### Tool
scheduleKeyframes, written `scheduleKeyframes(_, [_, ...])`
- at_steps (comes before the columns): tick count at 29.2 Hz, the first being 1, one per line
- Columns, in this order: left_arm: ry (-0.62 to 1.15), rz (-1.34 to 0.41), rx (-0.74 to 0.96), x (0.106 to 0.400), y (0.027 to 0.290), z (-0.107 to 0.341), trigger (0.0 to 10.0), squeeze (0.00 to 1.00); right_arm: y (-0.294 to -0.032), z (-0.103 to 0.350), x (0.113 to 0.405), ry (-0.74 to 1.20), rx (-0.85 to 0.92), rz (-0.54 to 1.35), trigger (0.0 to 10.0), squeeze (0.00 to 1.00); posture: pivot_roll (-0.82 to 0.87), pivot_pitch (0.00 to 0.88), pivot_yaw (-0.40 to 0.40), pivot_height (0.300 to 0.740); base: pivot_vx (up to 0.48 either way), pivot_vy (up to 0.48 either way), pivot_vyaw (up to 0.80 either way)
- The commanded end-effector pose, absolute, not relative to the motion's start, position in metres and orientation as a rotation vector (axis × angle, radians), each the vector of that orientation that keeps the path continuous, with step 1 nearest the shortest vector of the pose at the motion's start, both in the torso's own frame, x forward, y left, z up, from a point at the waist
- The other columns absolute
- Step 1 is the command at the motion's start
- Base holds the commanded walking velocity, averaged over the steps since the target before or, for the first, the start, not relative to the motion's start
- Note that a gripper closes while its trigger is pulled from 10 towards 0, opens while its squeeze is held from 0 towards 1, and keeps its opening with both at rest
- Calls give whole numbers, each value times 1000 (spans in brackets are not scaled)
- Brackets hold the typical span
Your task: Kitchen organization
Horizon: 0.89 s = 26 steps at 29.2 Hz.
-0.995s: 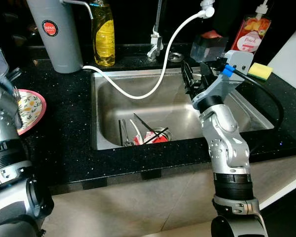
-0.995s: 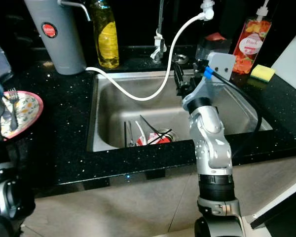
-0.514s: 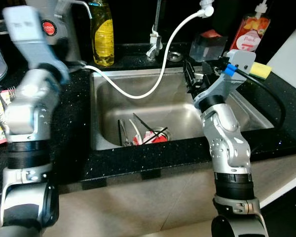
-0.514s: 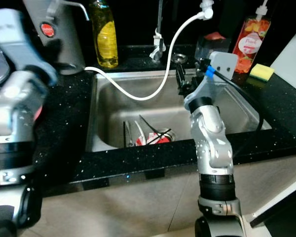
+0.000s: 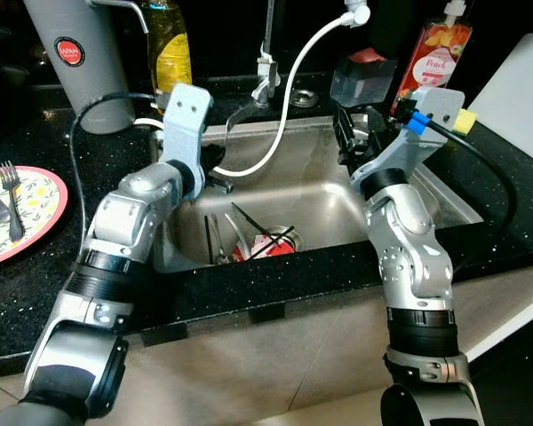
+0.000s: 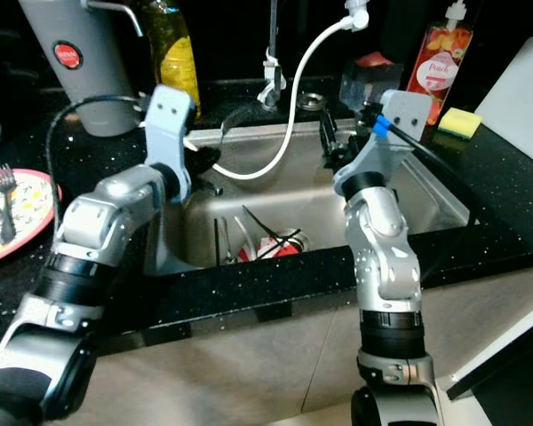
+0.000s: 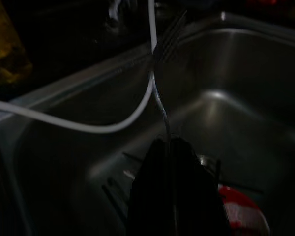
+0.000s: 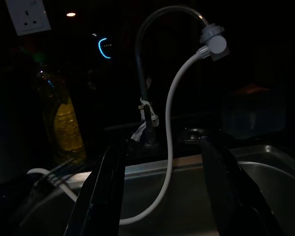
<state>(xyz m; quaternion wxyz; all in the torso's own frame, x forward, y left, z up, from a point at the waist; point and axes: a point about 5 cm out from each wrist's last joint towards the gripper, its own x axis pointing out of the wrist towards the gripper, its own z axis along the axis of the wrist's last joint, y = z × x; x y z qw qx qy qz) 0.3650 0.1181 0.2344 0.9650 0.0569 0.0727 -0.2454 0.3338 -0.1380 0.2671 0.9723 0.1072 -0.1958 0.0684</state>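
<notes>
**Left gripper holds a fork over the sink**

Head views: the left gripper [image 5: 215, 169] reaches over the near-left part of the steel sink [image 5: 444, 191], its fingers pinched on a fork [image 6: 235, 114] whose tines point toward the tap [image 5: 265, 62]. A white hose [image 5: 289, 102] loops from the tap down across the sink's back rim. In the basin lie more cutlery and a red item [image 5: 258, 247]. The right gripper [image 5: 345, 146] hangs above the sink's right side, holding nothing. On the black counter [image 5: 35, 293] to the left sits a patterned plate [image 5: 35, 191] with another fork [image 5: 11, 200] on it. Behind stand a grey flask [image 5: 71, 53], a yellow bottle [image 5: 171, 49], a red pump bottle [image 5: 437, 49] and a yellow sponge [image 6: 460, 121].

Left wrist view: the two black fingers [image 7: 157, 196] are closed on the fork's handle; its tines cross the hose above the basin.

Right wrist view: the fingers [image 8: 105, 187] stand wide apart, empty, facing the tap, hose and yellow bottle.
</notes>
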Motion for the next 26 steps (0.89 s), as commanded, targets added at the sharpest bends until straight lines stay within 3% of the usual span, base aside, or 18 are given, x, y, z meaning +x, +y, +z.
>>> scheduleKeyframes(1, [172, -486, 136, 364, 118, 228, 10000, 1000, -142, 266, 332, -401, 216, 121, 10000, 0, 32, 0, 3, 740, 0, 0, 0])
scheduleKeyframes(5, [39, -504, 90, 362, 116, 249, 10000, 1000, -139, 267, 333, -402, 219, 130, 10000, 0, 40, 0, -4, 740, 0, 0, 0])
scheduleKeyframes(6, [-103, -520, 25, 357, 116, 271, 10000, 0, -138, 267, 333, -404, 220, 135, 10000, 0, 42, 0, -4, 740, 0, 0, 0])
scheduleKeyframes(9, [-449, -437, -151, 339, 136, 325, 10000, 0, -138, 267, 332, -404, 223, 132, 10000, 0, 38, 0, -1, 740, 0, 0, 0])
scheduleKeyframes(13, [-495, -341, -52, 337, 144, 331, 10000, 0, -139, 266, 332, -403, 223, 128, 10000, 0, 38, 0, 2, 740, 0, 0, 0])
scheduleKeyframes(15, [-490, -281, 88, 338, 145, 327, 10000, 0, -140, 266, 332, -404, 224, 124, 10000, 0, 38, 0, -8, 740, 0, 0, 0])
scheduleKeyframes(22, [-329, -220, 171, 344, 150, 301, 10000, 0, -135, 265, 331, -398, 219, 148, 10000, 0, 45, 0, -10, 740, 0, 0, 0])
scheduleKeyframes(26, [-157, -340, 129, 343, 146, 276, 10000, 0, -134, 264, 330, -396, 220, 150, 10000, 0, 44, 0, -9, 740, 0, 0, 0])
